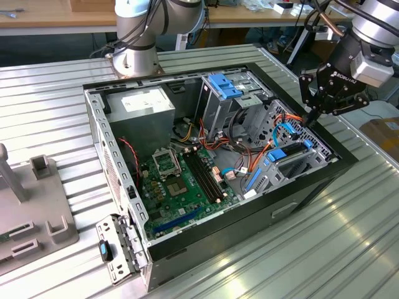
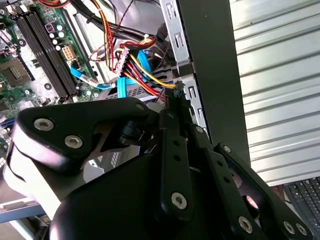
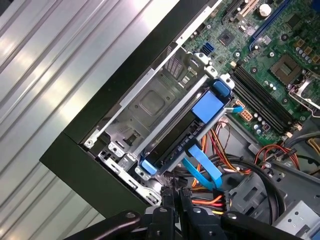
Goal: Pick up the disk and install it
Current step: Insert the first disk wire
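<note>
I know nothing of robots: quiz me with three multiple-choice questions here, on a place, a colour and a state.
1. Where does the disk lie? A on the table B in a metal bay inside the computer case C in the gripper
2. What colour are its rails? A red B blue C green
3. The computer case is: A open B shut C wrapped
Answers: B, it sits in the bay at the case's corner; B, blue plastic frames it; A, the motherboard shows.
</note>
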`<state>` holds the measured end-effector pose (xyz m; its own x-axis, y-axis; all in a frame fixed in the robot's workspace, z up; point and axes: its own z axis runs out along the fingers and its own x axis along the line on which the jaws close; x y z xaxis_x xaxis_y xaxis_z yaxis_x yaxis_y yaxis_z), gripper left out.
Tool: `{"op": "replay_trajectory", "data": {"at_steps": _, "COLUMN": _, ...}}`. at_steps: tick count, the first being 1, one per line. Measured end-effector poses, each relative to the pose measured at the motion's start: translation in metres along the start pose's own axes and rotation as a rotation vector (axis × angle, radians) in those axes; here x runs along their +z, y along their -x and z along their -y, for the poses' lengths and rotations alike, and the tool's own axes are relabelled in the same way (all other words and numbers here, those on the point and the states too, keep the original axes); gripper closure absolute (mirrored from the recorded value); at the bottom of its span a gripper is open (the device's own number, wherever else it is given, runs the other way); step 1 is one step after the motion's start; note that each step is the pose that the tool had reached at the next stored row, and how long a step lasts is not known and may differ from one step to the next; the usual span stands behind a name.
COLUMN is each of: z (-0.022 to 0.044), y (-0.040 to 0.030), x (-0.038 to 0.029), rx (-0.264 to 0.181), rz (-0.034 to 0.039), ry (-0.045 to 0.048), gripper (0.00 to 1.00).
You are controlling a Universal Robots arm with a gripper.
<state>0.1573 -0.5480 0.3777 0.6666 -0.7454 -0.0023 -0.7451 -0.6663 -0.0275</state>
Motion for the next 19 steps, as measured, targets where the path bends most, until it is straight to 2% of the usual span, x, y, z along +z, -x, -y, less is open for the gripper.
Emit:
{"op": "replay_trajectory", "data": {"at_steps": 4, "z": -0.0005, "y": -0.0003, "x": 0.0001, "rx": 0.021, "rz": -0.0019, "ry": 0.0010, "gripper": 0.84}}
{"op": "replay_trajectory", "data": {"at_steps": 11, "z": -0.0006, "y": -0.0004, "x": 0.0007, "rx": 0.108, "rz": -0.0046, "ry": 0.0013, "gripper": 0.84}}
{"op": "replay_trajectory", "data": {"at_steps": 12, "z": -0.0006, "y": -0.0003, "x": 0.0007, "rx": 0.112, "rz": -0.0007, "ry": -0.0019, "gripper": 0.84}}
{"op": "replay_trajectory", "data": {"at_steps": 13, "z": -0.0006, "y": -0.0004, "x": 0.0007, "rx": 0.112, "rz": 0.0067, "ry": -0.0079, "gripper": 0.84}}
{"op": "replay_trajectory", "data": {"at_steps": 16, "z": -0.0015, "y": -0.0014, "x": 0.0003, "rx": 0.114, "rz": 0.0494, "ry": -0.0426, "gripper": 0.84}}
{"op": "replay_trajectory", "data": {"at_steps": 19, "z": -0.0017, "y": -0.0016, "x": 0.0004, "rx": 0.163, "rz": 0.0476, "ry": -0.0446, "gripper": 0.84}}
